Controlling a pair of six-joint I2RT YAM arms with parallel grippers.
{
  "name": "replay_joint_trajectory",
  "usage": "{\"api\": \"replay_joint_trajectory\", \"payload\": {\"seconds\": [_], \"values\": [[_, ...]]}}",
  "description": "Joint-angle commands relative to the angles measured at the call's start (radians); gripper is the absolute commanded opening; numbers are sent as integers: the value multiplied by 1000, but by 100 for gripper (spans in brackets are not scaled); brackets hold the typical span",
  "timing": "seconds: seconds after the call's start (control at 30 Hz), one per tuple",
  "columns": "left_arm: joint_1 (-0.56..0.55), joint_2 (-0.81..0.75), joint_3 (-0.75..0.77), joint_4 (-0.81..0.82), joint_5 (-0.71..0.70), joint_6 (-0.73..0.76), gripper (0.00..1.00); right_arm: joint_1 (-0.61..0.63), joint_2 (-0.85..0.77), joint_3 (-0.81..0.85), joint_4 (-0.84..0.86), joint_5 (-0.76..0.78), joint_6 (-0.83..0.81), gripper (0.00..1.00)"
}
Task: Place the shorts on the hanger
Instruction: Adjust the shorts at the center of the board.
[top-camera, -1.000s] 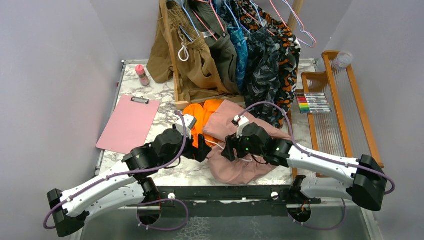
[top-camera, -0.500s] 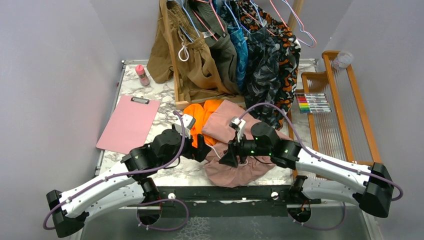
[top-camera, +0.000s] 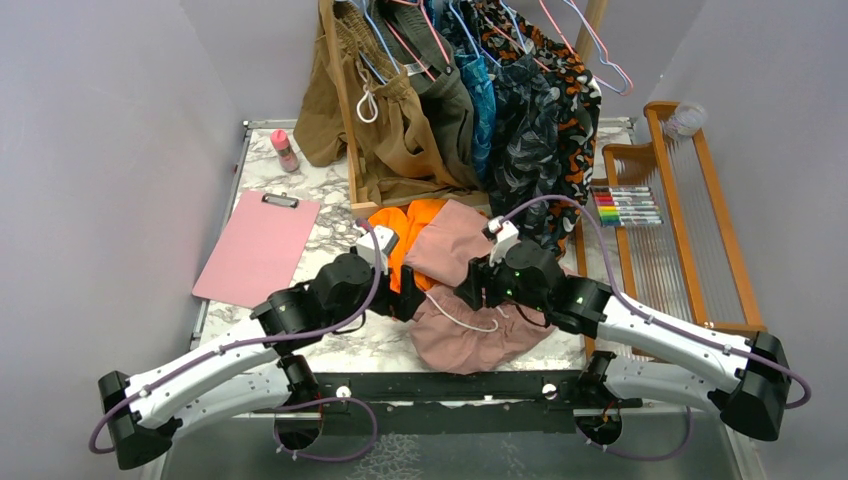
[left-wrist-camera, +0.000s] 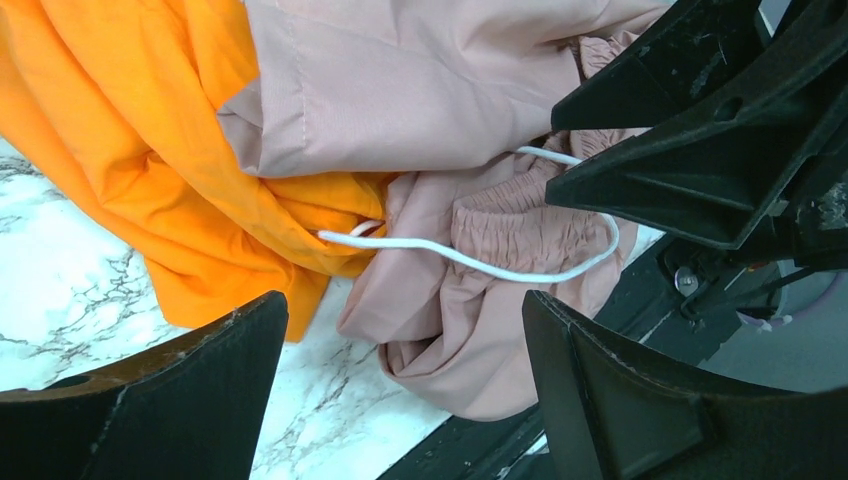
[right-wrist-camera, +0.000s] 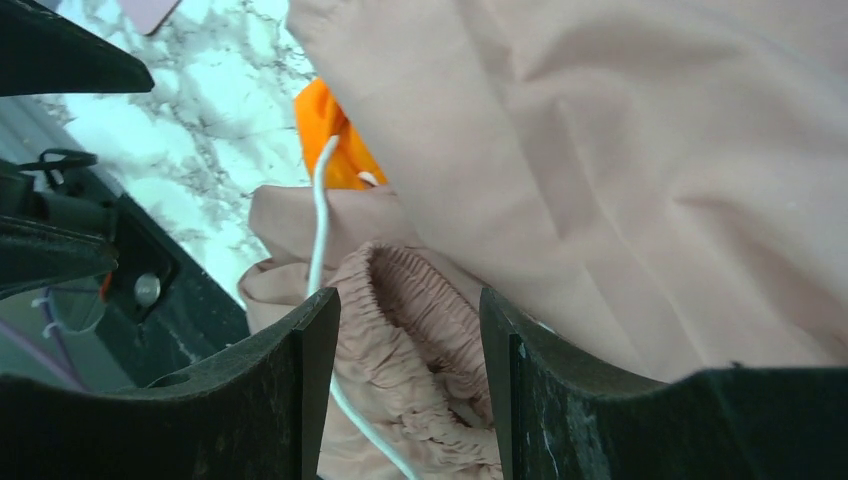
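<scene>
The dusty pink shorts (top-camera: 470, 335) lie crumpled at the table's front, partly over the orange shorts (top-camera: 410, 228). Their white drawstring (top-camera: 458, 318) loops out on top. My left gripper (top-camera: 410, 303) is open just left of the shorts; in the left wrist view (left-wrist-camera: 400, 400) it hovers over the pink fabric (left-wrist-camera: 480, 330) and the drawstring (left-wrist-camera: 470, 264). My right gripper (top-camera: 472, 293) is open; in the right wrist view (right-wrist-camera: 405, 400) its jaws stand either side of the gathered waistband (right-wrist-camera: 415, 320). Light blue hanger wire (top-camera: 377, 38) shows on the rack at the back.
A wooden rack (top-camera: 345, 120) with several hung garments stands at the back. A pink clipboard (top-camera: 257, 248) lies at the left, with a small pink bottle (top-camera: 285, 150) behind it. Markers (top-camera: 628, 206) and a wooden frame (top-camera: 680, 220) lie at the right. A black rail (top-camera: 440, 385) runs along the front edge.
My right gripper has moved back and to the right over the shorts, uncovering the drawstring loop. My left gripper has edged right toward the shorts.
</scene>
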Motion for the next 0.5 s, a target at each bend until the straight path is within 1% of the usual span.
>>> {"api": "replay_joint_trajectory", "payload": {"seconds": [0.0, 0.07, 0.13, 0.33, 0.47], "values": [[-1, 101, 86, 20, 24, -21, 88, -5, -15, 17, -62, 105, 16, 56], [-2, 157, 111, 20, 44, -33, 86, -5, -23, 2, -61, 69, 0, 56], [-3, 207, 133, 23, 54, -47, 85, -6, -48, -16, -63, 66, 3, 56], [-20, 345, 192, 20, 73, -97, 79, -6, -219, -56, -126, 153, -9, 56], [-60, 443, 222, 16, 69, -128, 78, -6, -293, -32, -198, 211, -17, 56]]}}
